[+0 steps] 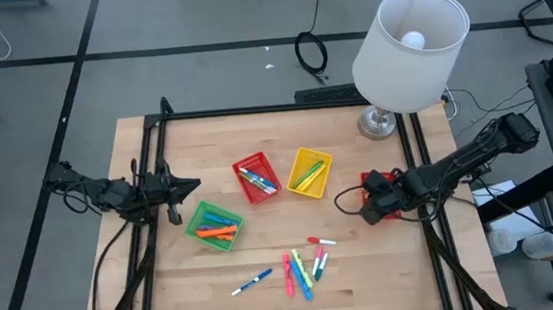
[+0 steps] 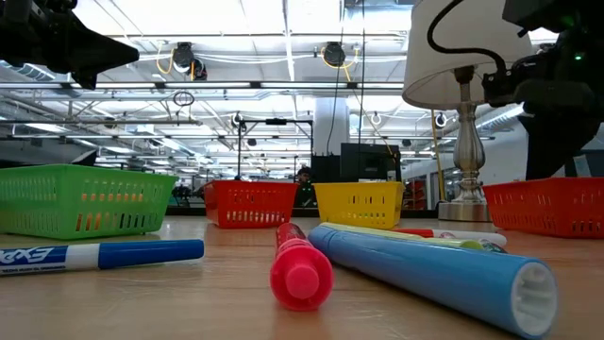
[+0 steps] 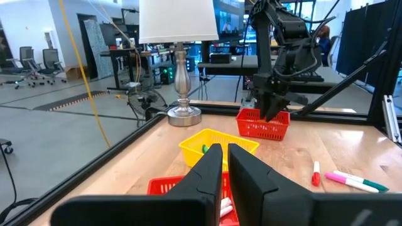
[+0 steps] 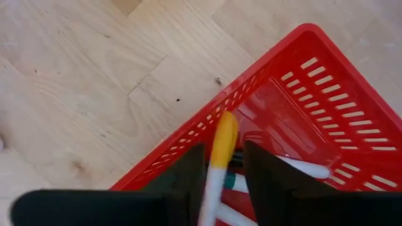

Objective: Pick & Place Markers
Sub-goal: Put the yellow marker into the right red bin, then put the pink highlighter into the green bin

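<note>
My right gripper point(image 4: 223, 150) hangs over the near corner of a red basket point(image 1: 380, 192) at the table's right edge, fingers open and pointing down. Between them stands a blurred white marker with a yellow-orange cap point(image 4: 224, 133), above other markers point(image 4: 304, 168) lying in that basket. My left gripper point(image 3: 225, 168) waits at the table's left side, level, shut and empty. Loose markers point(image 1: 302, 267) lie on the wood near the front edge, a blue one point(image 1: 251, 282) apart to their left. My right gripper has the yellow-capped marker point(image 4: 220, 157) upright between its two fingers, which point down from above over the basket. The marker is blurred and narrower than the gap. Whether a finger touches it, I cannot tell.
A second red basket point(image 1: 256, 177), a yellow basket point(image 1: 309, 172) and a green basket point(image 1: 213, 224) stand mid-table, each with markers inside. A lamp point(image 1: 402, 44) with a white shade stands at the far right. A black frame point(image 1: 282, 107) edges the table.
</note>
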